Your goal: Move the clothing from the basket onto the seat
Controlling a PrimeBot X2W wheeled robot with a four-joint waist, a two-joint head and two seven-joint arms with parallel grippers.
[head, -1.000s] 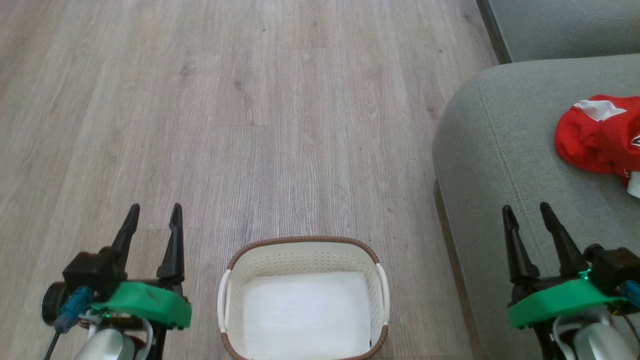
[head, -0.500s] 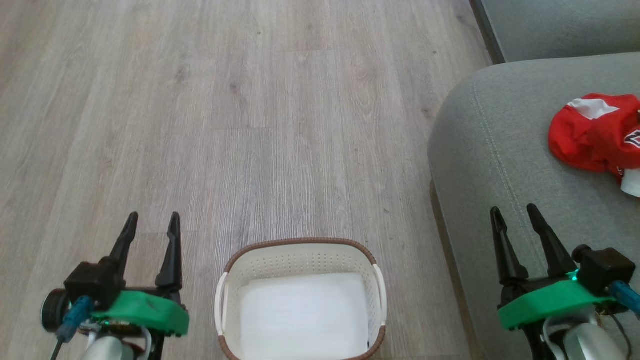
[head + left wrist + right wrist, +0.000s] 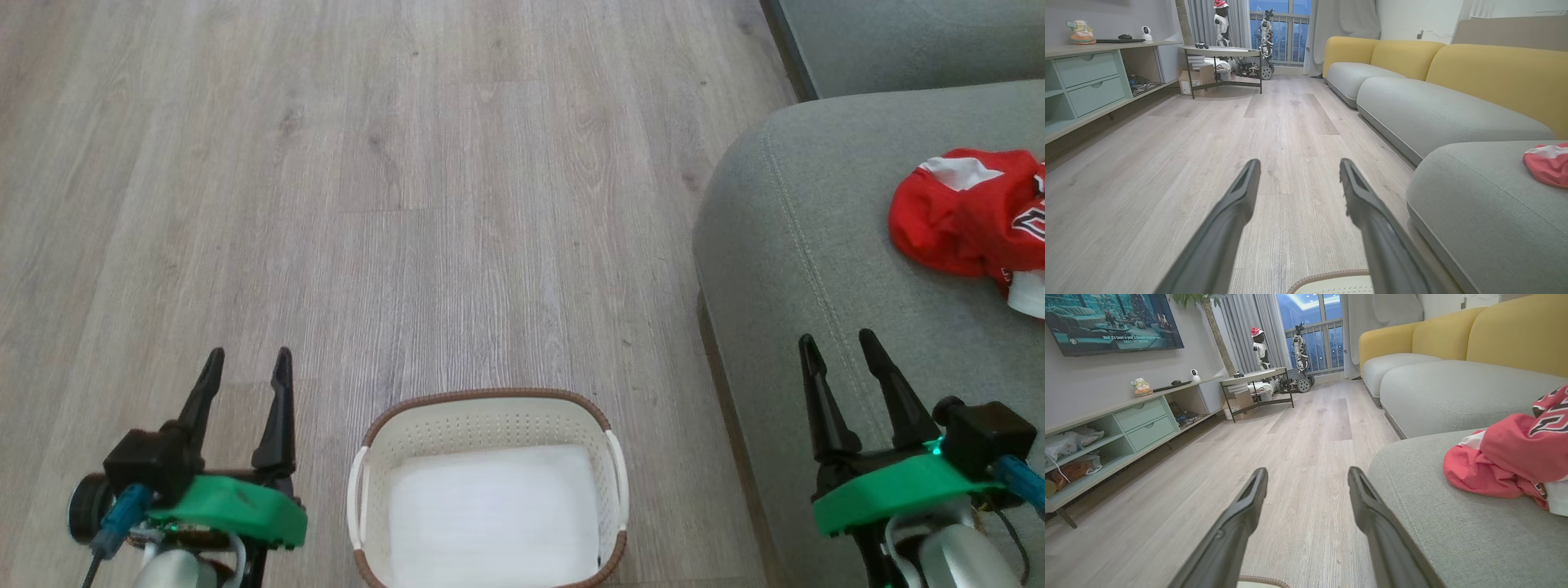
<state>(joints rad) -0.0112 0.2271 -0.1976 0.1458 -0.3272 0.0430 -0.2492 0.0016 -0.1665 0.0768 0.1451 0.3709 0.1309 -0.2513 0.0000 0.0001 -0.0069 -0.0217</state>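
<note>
Left claw (image 3: 1299, 163) spread, red clothing (image 3: 1547, 168) on seat (image 3: 1474, 208)

Basket (image 3: 490, 423) of perforated plastic, floor (image 3: 408, 204) matt wood-grain, seat (image 3: 816, 269) textured fabric, clothing (image 3: 951, 216) soft cloth.

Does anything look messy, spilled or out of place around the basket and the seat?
Nothing spilled or damaged. The red clothing lies crumpled in a heap on the seat, unfolded. The basket stands upright on the floor, its white pad flat inside.

L tool (image 3: 250, 358), R tool (image 3: 836, 338), blk fingers (image 3: 278, 408), green brackets (image 3: 233, 508), blue plugs (image 3: 122, 506)
</note>
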